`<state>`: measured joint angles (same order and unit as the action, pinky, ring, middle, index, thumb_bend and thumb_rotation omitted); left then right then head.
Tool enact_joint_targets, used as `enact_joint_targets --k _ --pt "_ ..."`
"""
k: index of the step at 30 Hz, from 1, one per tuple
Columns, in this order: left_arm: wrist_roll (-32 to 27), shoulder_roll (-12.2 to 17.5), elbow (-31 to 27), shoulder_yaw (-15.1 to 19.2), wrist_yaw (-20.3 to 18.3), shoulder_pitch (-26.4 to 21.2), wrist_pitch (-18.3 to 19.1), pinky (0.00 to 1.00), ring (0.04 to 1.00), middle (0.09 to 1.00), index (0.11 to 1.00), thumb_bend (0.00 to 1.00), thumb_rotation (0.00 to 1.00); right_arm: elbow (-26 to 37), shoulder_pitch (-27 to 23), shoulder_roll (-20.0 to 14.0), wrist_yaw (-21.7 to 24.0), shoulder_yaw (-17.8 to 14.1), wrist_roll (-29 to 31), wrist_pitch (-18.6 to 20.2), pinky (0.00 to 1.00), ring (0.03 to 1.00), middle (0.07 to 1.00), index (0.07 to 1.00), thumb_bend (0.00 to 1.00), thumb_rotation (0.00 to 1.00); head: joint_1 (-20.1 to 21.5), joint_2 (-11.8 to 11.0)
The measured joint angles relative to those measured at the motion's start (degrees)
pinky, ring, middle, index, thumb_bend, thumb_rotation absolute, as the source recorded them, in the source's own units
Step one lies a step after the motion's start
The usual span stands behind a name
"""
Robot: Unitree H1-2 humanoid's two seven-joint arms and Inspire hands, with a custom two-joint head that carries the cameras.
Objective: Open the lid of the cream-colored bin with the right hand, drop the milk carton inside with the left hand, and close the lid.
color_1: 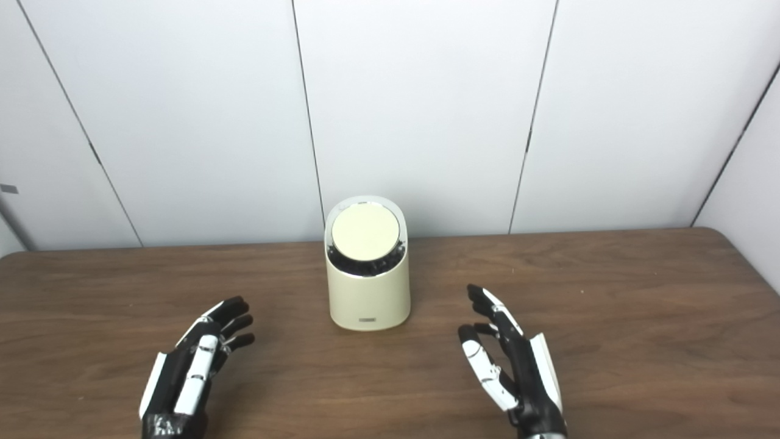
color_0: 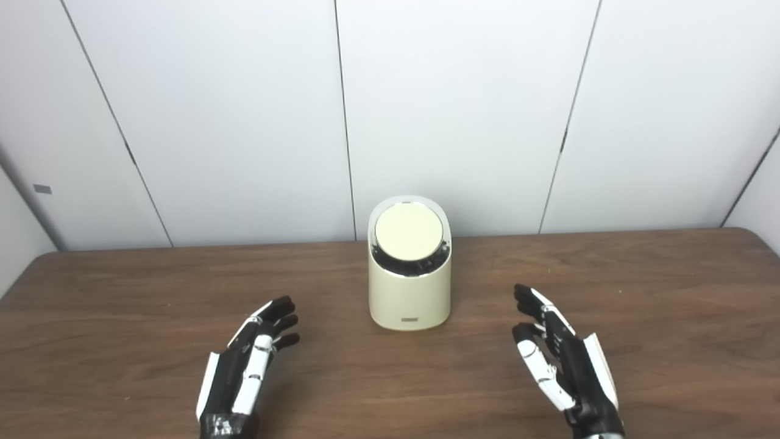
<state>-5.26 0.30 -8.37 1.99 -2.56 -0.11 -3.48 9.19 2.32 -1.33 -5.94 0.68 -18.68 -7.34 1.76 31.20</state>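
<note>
In the left eye view we see the cream-colored bin [color_0: 409,286] standing upright on the wooden table [color_0: 122,305], toward the far edge and close to the white panelled wall [color_0: 244,122]. Its round lid [color_0: 408,231] lies shut, tilted toward us inside a dark rim. Our left hand [color_0: 247,366] hovers near the table's front, to the left of the bin and well apart from it, fingers spread and holding nothing. Our right hand [color_0: 563,360] mirrors it on the other side, fingers also apart and empty. No milk carton shows here. In the right eye view we find the same layout from a little to the side: the bin [color_1: 368,286] sits between the two hands, its lid [color_1: 365,233] closed, the left hand [color_1: 192,363] and the right hand [color_1: 512,366] both splayed with palms turned inward, neither touching the bin.
</note>
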Motion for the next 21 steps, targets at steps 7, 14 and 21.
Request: enact_joint_targets --k 7,14,21 --pt "0.0 -0.8 0.0 0.3 0.6 0.2 -0.1 0.76 0.818 0.829 0.831 0.25 0.68 -1.6 0.0 -0.5 -0.2 -0.7 3.1 -1.1 0.72 0.819 0.836 0.817 0.19 0.69 -1.5 0.4" --pt "0.1 -1.1 -0.7 0.3 1.4 1.2 0.0 0.74 0.809 0.826 0.826 0.23 0.68 -1.8 -0.1 -0.7 -0.2 -1.1 5.1 -1.1 0.71 0.796 0.816 0.795 0.2 0.62 -1.5 0.8" --pt "0.0 -1.0 -1.4 0.4 1.5 1.2 0.0 0.74 0.805 0.824 0.819 0.24 0.64 -2.1 -0.1 -0.7 -0.5 -1.1 4.4 -1.1 0.69 0.781 0.8 0.777 0.2 0.6 -1.5 1.1"
